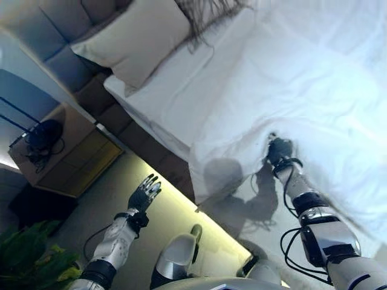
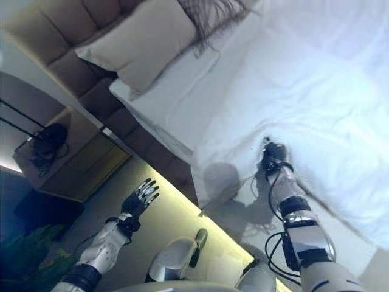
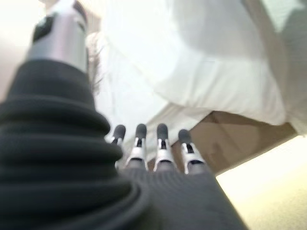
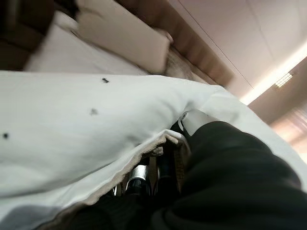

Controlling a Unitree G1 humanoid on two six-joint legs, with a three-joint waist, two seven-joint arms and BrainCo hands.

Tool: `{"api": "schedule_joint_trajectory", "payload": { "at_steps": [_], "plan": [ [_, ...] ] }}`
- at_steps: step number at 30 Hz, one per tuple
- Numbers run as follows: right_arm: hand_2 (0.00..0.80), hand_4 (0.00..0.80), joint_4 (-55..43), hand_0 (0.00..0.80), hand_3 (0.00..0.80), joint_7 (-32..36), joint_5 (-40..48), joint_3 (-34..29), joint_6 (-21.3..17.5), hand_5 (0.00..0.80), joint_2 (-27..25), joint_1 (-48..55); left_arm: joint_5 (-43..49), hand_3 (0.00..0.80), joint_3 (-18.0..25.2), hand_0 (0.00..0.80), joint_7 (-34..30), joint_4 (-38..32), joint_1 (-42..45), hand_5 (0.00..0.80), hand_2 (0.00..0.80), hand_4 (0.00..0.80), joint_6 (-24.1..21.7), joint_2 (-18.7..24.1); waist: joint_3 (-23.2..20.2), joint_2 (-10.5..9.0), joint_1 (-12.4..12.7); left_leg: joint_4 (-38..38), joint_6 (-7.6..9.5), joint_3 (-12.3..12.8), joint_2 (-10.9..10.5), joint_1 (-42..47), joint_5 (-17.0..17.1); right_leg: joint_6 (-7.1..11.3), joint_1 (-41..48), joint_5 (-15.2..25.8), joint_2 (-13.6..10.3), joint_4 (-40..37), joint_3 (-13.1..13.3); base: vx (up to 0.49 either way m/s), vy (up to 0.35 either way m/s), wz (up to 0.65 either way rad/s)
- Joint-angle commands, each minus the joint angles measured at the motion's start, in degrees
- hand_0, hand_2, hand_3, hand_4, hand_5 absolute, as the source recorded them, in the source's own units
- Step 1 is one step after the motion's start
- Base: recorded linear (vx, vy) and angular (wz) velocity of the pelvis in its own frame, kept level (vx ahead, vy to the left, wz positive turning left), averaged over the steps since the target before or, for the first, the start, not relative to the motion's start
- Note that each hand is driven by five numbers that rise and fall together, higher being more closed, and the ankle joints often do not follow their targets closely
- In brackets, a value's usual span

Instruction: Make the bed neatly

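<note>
A white duvet (image 1: 302, 90) covers most of the bed, its corner hanging over the near side. My right hand (image 1: 279, 150) is at a bunched fold of the duvet near that edge. In the right wrist view the duvet (image 4: 72, 120) lies over my curled fingers, with the thumb (image 4: 194, 120) on top, pinching the cloth. A beige pillow (image 1: 139, 36) leans at the head of the bed on the bare white sheet (image 1: 175, 90). My left hand (image 1: 144, 193) is open and empty over the floor beside the bed, its fingers (image 3: 163, 143) straight.
A padded headboard (image 1: 66, 36) stands behind the pillow. A wooden nightstand (image 1: 66, 151) with a dark lamp base and cords stands beside the bed. A dark fringed throw (image 1: 205, 12) lies past the pillow. A green plant (image 1: 30, 254) is at the lower left.
</note>
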Motion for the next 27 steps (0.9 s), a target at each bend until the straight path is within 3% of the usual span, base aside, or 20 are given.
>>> {"api": "schedule_joint_trajectory", "payload": {
  "at_steps": [1, 9, 14, 21, 27],
  "plan": [
    [0.8, 0.8, -6.7, 0.8, 0.8, 0.6, -3.4, 2.1, 0.3, 0.8, 2.2, -4.4, 2.3, 0.0, 1.0, 0.0, 0.4, -3.0, 0.5, 0.0, 0.0, 0.0, 0.2, 0.1, -2.7, -2.98, 4.5, -3.5, -0.03, -2.1, 1.9, 1.4, 4.4, 4.25, 9.7, 14.8, -1.9, -13.4, -1.0, 0.09, 0.095, 0.4],
    [0.8, 0.8, -3.6, 0.8, 0.8, 0.9, -9.5, 8.5, 2.6, 0.8, 2.9, -8.1, 3.4, 0.0, 2.0, 0.0, -2.4, -4.0, 3.4, 0.0, 0.0, 0.0, 3.8, -0.1, -4.6, -4.03, 8.6, -5.3, -0.23, -3.8, 1.6, 5.5, 4.9, 5.05, 16.3, 15.2, -4.1, -13.9, -4.8, 0.088, 0.116, 0.4],
    [0.8, 0.8, -2.9, 0.8, 0.8, 4.9, -11.5, 13.1, 4.4, 0.8, 5.1, -11.4, 4.0, 0.0, 1.4, 0.0, -3.0, -6.2, 5.4, 0.0, 0.0, 0.0, 6.0, 0.7, -5.2, -4.16, 10.7, -6.0, -0.01, -5.3, 1.0, 6.8, 5.3, 5.71, 18.5, 15.8, -5.5, -13.1, -7.0, 0.091, 0.138, 0.42],
    [0.8, 0.8, -4.6, 0.8, 0.8, 5.3, -14.3, 19.7, 5.0, 0.8, 9.6, -14.3, 2.8, 0.0, 1.0, 0.0, -1.2, -7.6, 5.8, 0.0, 0.0, 0.0, 7.8, 1.2, -5.2, -4.61, 12.3, -4.7, 0.09, -5.6, 0.2, 6.6, 5.4, 6.62, 20.9, 16.9, -6.4, -13.8, -9.3, 0.049, 0.113, 0.33],
    [0.8, 0.8, -5.4, 0.8, 0.8, 5.3, -14.8, 22.4, 7.8, 0.8, 11.6, -16.6, 1.4, 0.0, 0.4, 0.0, -0.1, -8.5, 6.3, 0.0, 0.0, 0.0, 7.8, 1.9, -5.1, -5.28, 13.1, -2.5, 0.62, -5.6, -0.8, 6.3, 4.4, 7.35, 21.3, 19.4, -8.3, -12.6, -10.0, 0.045, 0.088, 0.05]
  ]
}}
